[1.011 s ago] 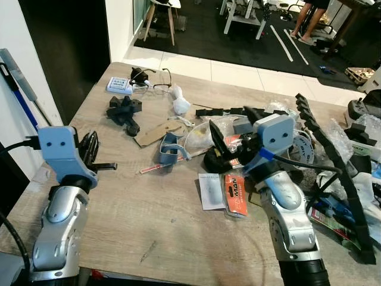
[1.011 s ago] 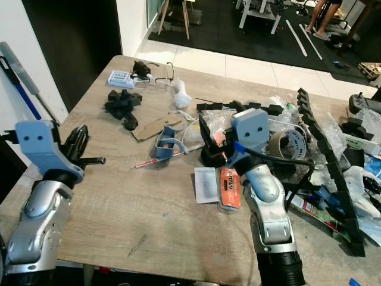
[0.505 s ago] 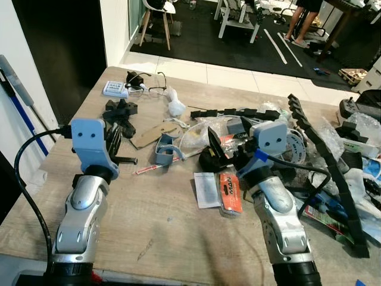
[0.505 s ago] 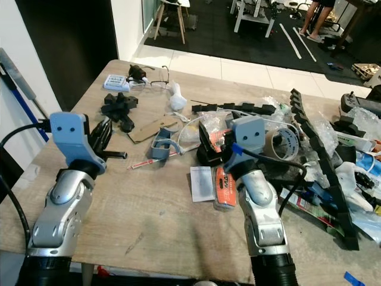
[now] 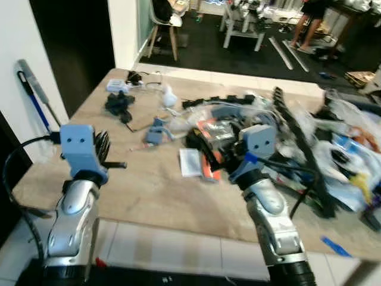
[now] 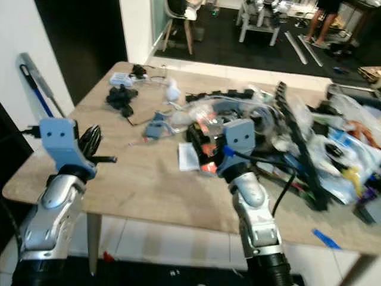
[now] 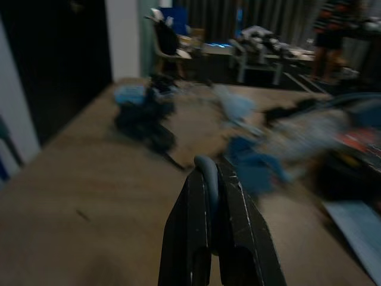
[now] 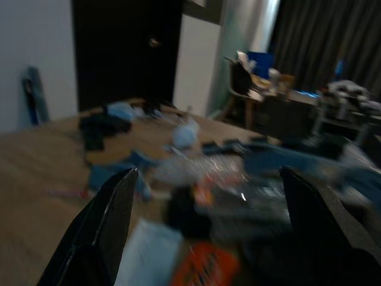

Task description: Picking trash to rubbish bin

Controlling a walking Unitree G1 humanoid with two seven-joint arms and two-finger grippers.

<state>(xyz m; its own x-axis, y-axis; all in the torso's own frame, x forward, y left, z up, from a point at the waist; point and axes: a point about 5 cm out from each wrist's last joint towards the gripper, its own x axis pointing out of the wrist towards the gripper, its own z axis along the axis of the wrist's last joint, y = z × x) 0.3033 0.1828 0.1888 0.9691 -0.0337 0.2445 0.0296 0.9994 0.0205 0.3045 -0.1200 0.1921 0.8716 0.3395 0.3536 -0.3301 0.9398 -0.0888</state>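
Here the left claw [image 7: 209, 179], pressed together, hovers over the table's [image 5: 149, 196] left edge; the right claw [image 8: 205, 202], spread wide, faces the trash pile [image 5: 250, 119].

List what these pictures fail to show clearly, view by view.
- Left wrist view: the blue scrap and black part on the table are smeared by motion; the left gripper reads shut.
- Right wrist view: the orange packet is blurred and cut off; the right gripper stands open.
- Eye views: the clutter pile is too blurred to sort.

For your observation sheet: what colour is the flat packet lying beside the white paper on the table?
Orange, with dark lettering; the packet beside the white paper shows best in the left eye view.
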